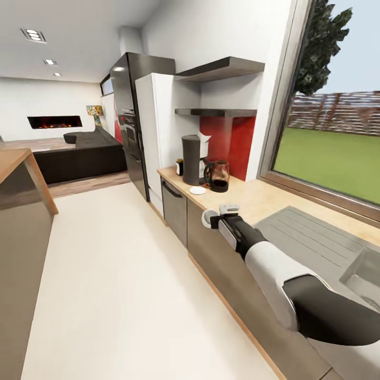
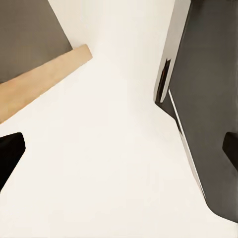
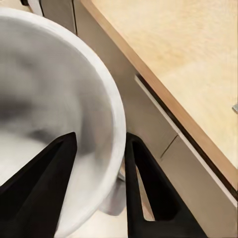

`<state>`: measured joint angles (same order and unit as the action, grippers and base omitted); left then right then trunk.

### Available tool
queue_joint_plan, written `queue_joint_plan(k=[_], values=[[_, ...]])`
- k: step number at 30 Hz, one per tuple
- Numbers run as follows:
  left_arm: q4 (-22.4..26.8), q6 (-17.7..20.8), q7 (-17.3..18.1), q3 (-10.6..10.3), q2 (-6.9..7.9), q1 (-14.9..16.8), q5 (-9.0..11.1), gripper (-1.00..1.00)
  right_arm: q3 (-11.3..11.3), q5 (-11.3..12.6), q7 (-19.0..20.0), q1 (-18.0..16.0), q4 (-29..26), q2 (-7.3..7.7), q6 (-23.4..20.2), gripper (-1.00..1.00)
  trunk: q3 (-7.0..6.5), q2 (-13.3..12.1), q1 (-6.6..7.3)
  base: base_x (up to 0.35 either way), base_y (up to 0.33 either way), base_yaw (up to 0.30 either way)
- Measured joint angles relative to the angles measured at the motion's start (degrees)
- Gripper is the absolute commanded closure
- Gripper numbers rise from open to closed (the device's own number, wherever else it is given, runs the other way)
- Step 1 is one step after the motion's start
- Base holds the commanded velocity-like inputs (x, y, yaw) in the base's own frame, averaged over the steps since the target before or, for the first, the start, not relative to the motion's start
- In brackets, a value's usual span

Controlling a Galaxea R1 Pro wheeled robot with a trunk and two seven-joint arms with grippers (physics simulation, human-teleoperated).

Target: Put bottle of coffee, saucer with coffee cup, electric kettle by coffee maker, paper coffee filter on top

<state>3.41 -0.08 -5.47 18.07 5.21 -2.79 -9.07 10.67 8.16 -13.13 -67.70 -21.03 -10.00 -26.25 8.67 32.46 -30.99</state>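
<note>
- Your right gripper (image 1: 215, 220) pinches the coffee cup (image 1: 209, 217) by its rim, off the table (image 1: 264, 203) edge.
- The saucer (image 1: 198, 190) lies just before the coffee maker (image 1: 191, 159).
- Your left gripper (image 2: 119, 148) is spread wide.

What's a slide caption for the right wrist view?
Right gripper pinching the rim of the white cup, held beside the countertop edge above grey cabinet fronts.
</note>
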Motion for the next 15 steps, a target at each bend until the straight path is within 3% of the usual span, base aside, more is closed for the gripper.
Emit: queue_joint_plan(k=[10,15], values=[[0.0,-0.08,0.0,0.01,0.0,0.0,0.0,-1.0,0.05,-0.22,0.29,0.17,0.2,0.0,0.0,1.0,-0.01,0.0,0.0,0.331,0.009,0.004],[0.01,-0.08,-0.01,0.0,0.0,0.0,0.0,-1.0,0.06,-0.18,0.21,0.42,0.04,0.0,0.07,1.0,-0.01,0.0,0.0,0.321,0.112,0.0]])
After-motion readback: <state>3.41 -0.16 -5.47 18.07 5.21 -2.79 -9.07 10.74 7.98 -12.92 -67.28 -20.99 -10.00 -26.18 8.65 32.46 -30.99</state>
